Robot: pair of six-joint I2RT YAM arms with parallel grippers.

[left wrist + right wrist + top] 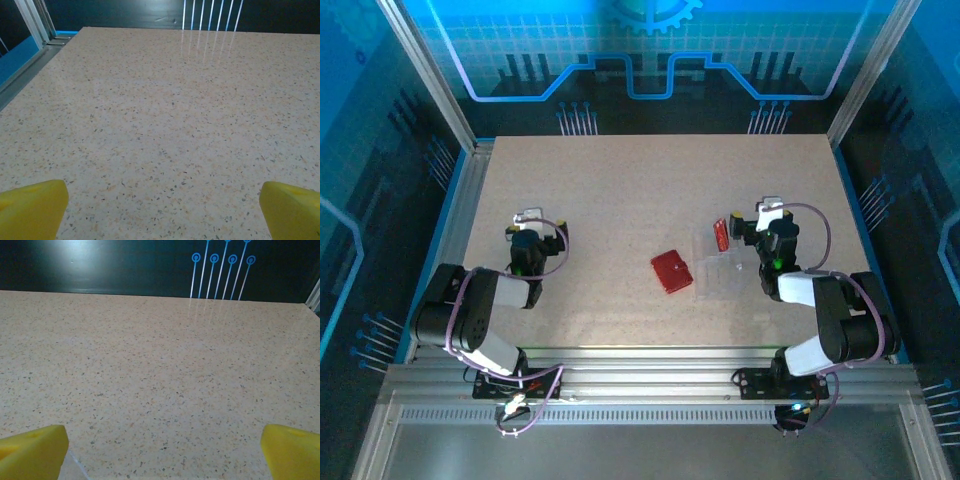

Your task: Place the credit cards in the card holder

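The card holder (pixel 671 271), a small red wallet, lies flat on the table slightly right of centre. A thin red credit card (pixel 721 235) rests just beyond it, at the upper edge of a clear plastic bag (pixel 725 275). My right gripper (pixel 770 208) hovers low just right of that card and the bag; in the right wrist view its jaws (pixel 162 452) stand wide open over bare table, with nothing between the yellow fingertips (pixel 35 447). My left gripper (pixel 530 216) is far to the left of the wallet, also open (pixel 162 212) over bare tabletop.
A corner of the clear bag (pixel 75 465) pokes in at the bottom left of the right wrist view. Metal frame rails (pixel 460 200) border the speckled table (pixel 640 180) on both sides, and a dark back wall closes the far end.
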